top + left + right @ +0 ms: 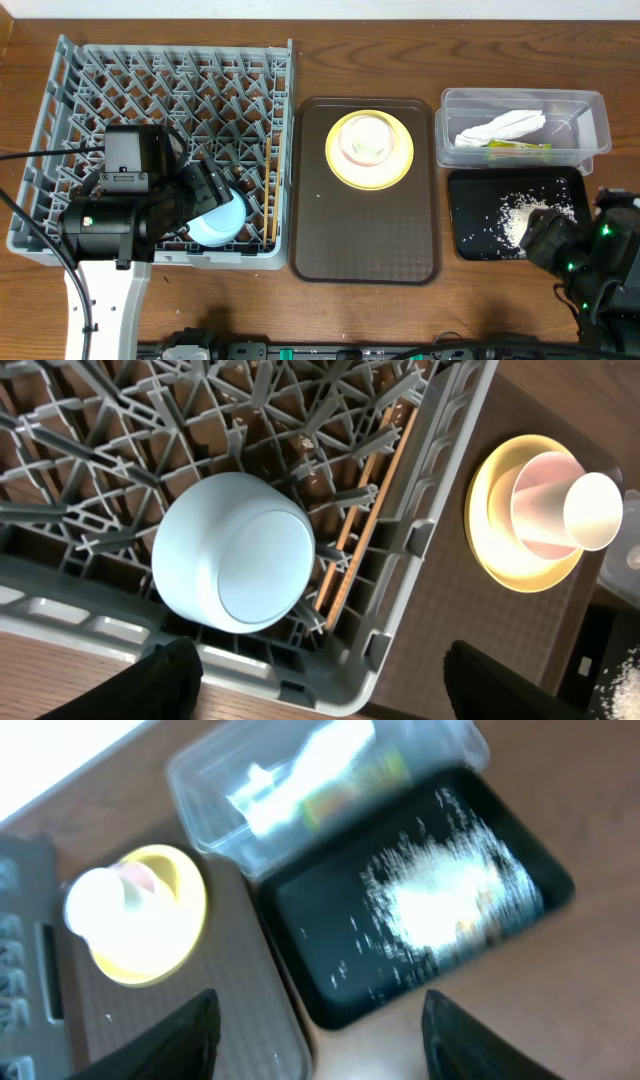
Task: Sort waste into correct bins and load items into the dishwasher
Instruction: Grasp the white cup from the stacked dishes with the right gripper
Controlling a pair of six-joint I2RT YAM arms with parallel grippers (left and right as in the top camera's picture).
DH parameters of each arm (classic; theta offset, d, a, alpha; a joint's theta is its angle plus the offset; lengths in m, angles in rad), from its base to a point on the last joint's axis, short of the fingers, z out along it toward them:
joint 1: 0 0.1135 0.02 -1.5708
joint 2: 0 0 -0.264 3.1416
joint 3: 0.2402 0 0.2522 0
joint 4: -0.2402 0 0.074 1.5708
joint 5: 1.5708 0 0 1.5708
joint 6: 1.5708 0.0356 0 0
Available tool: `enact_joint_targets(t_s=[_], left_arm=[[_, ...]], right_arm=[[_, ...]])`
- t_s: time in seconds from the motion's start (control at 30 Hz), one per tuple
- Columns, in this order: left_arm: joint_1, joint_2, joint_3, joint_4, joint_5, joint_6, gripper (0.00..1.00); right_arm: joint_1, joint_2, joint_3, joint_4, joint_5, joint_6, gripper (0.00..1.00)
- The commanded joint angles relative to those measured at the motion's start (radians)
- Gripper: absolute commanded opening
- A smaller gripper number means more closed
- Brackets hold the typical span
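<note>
A: As seen from above, what were the big things?

B: Grey dish rack (pixel 60 150) at left, brown tray (pixel 365 240) mid-table, black tray (pixel 470 190) and clear tub (pixel 597 120) at right.

A: And smaller?

B: Yellow plate (pixel 340 165) sat on the brown tray. Light blue bowl (pixel 222 220) lay upturned in the rack. Pink bowl (pixel 368 140) and white cup (pixel 593 510) were stacked on the plate. Chopsticks (pixel 365 530) lay beside the blue bowl, wrapper (pixel 500 127) and packet (pixel 520 147) in the tub, rice (pixel 515 215) in the black tray. Left gripper (pixel 325 665) and right gripper (pixel 315 1020) gaped, empty.

Light blue bowl (pixel 222 219) in grey rack (pixel 62 112), rice scraps (pixel 520 214) on black tray (pixel 472 200)
</note>
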Motion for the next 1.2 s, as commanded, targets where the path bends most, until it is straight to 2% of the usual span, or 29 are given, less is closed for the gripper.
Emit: enact_joint_targets(t_s=[0.0, 0.1, 0.17, 0.27, 0.33, 0.43, 0.47, 0.53, 0.6, 0.8, 0.97, 1.1, 1.17], left_arm=[[-0.003, 0.002, 0.006, 0.007, -0.002, 0.001, 0.82], [-0.003, 0.002, 0.006, 0.018, -0.002, 0.001, 0.82], [-0.003, 0.002, 0.006, 0.02, -0.002, 0.001, 0.87], [-0.003, 0.002, 0.006, 0.019, -0.002, 0.001, 0.89], [-0.003, 0.002, 0.006, 0.019, -0.002, 0.001, 0.89], [-0.003, 0.002, 0.006, 0.019, -0.002, 0.001, 0.89], [-0.003, 0.002, 0.006, 0.019, -0.002, 0.001, 0.89], [-0.003, 0.002, 0.006, 0.017, -0.002, 0.001, 0.89], [-0.003, 0.002, 0.006, 0.012, -0.002, 0.001, 0.89], [-0.003, 0.002, 0.006, 0.012, -0.002, 0.001, 0.89], [-0.003, 0.002, 0.006, 0.011, -0.002, 0.001, 0.89], [-0.003, 0.002, 0.006, 0.012, -0.002, 0.001, 0.89], [-0.003, 0.002, 0.006, 0.012, -0.002, 0.001, 0.89]], right_arm=[[0.028, 0.074, 0.015, 0.073, -0.13, -0.15, 0.6], [0.057, 0.241, 0.075, 0.045, -0.229, -0.227, 0.6], [0.105, 0.407, 0.159, -0.011, -0.231, -0.294, 0.59], [0.203, 0.626, 0.311, -0.09, -0.187, -0.34, 0.59], [0.291, 0.773, 0.43, -0.076, -0.08, -0.332, 0.69], [0.378, 0.888, 0.509, 0.027, -0.029, -0.333, 0.7], [0.411, 0.915, 0.512, 0.094, -0.029, -0.335, 0.66], [0.465, 0.961, 0.511, 0.198, -0.025, -0.375, 0.54], [0.508, 1.009, 0.511, 0.266, -0.035, -0.437, 0.53], [0.607, 1.155, 0.511, 0.315, -0.037, -0.596, 0.54], [0.629, 1.238, 0.511, 0.319, -0.033, -0.605, 0.51], [0.628, 1.284, 0.511, 0.338, -0.033, -0.605, 0.34], [0.628, 1.284, 0.511, 0.342, -0.032, -0.605, 0.23]])
